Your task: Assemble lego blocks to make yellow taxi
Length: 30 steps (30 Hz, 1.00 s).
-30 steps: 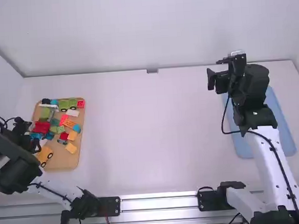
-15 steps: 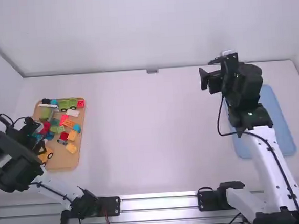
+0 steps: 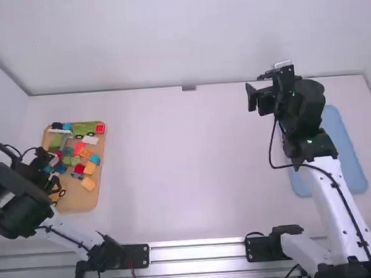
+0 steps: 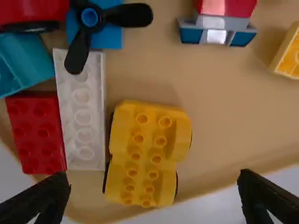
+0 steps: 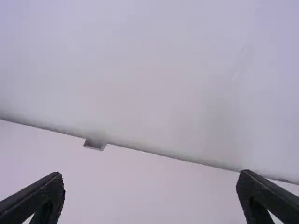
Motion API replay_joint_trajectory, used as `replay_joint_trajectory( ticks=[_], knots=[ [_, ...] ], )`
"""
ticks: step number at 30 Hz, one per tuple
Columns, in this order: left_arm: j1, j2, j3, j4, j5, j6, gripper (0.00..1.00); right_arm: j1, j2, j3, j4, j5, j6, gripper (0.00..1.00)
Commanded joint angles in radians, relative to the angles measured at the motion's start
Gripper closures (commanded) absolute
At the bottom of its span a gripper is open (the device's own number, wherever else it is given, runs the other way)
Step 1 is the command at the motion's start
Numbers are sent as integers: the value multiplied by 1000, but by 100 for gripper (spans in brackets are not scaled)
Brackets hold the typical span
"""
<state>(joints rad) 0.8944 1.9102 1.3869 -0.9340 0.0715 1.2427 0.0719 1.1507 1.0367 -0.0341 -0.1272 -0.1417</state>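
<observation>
Left claw [image 4: 155, 183] has its fingers wide apart with nothing between them, over the yellow wheeled base [image 4: 148, 154], which sits studs-up on the wooden tray [image 3: 81, 200] at the left of the high view, and I'd guess it's lined up like that so it can grab the base as the taxi's bottom. The white brick [image 4: 83, 112] lies just beside it, so that side looks snug imo. Right claw [image 5: 150, 176] is empty and spread too, upper right over the bench [image 3: 187, 164], probably parked out of the way.
</observation>
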Motion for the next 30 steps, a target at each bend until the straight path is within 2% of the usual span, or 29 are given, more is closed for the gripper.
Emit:
replay_joint_trajectory(
  ticks=[1,7,14,21,30],
  knots=[
    [-14,5,-37,7,26,47,10,0,8,28,0,1,3,2],
    [-51,5,-120,122,-91,26,7,0,20,28,4,0,3,2],
    [-60,5,-168,195,-146,29,7,0,47,28,31,0,3,2],
    [-37,5,-168,179,-55,57,9,0,75,28,60,0,3,2],
    [-37,5,-203,194,-64,56,7,0,80,28,73,0,3,2]
  ],
)
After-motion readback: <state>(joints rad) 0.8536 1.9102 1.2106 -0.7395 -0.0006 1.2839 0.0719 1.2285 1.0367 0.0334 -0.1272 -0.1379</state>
